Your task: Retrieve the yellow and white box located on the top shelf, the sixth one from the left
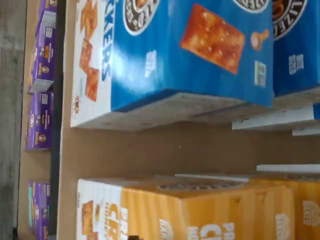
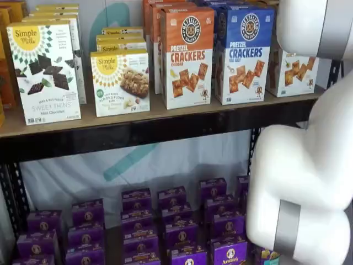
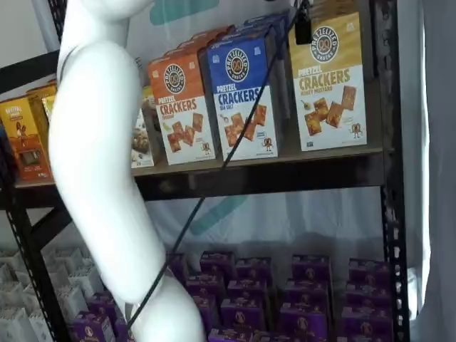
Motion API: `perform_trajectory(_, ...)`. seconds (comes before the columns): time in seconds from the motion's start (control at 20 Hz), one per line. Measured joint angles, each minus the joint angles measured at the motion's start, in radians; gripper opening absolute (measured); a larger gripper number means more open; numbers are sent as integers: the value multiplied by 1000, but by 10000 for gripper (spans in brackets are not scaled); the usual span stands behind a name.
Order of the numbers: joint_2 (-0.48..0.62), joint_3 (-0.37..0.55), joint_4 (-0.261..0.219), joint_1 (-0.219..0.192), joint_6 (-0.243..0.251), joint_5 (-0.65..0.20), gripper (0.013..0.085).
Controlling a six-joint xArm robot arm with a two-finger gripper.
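Note:
The yellow and white box [image 3: 329,85] stands upright at the right end of the top shelf [image 3: 271,174], right of a blue cracker box [image 3: 242,100]. In a shelf view the arm hides the upper part of the yellow and white box [image 2: 292,72]. My gripper [image 3: 303,27] shows only as a black piece with a cable hanging at the view's top edge, in front of this box's upper left corner. No gap can be seen there, and nothing is in its grip. The wrist view shows the yellow and white box [image 1: 200,215] and the blue box [image 1: 200,50] with bare shelf board [image 1: 165,150] between them.
An orange cracker box [image 2: 187,61] and white Simple Mills boxes [image 2: 47,72] stand further left on the shelf. Several purple boxes [image 2: 171,221] fill the lower level. My white arm [image 2: 309,165] covers the right side of one shelf view, and the arm [image 3: 100,157] covers the left of the other.

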Motion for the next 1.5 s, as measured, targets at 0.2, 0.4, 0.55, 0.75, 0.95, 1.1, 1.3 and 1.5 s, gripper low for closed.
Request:
perform_trajectory(0.2,31,-21,-26,11,-3,-13,850)
perform_trajectory(0.4,73,-67,-75,24,2,15,850)
perform_trajectory(0.55,118,-137,-128,36,14,87,850)
perform_trajectory(0.75,153,-188,-171,45,19,140,850)
perform_trajectory(0.95,182,-232,-216,60,28,195,850)
perform_trajectory(1.1,184,-232,-243,73,33,205,850)
perform_trajectory(1.3,187,-236,-261,86,41,215,850)
perform_trajectory(1.5,187,-234,-263,89,44,216,850)
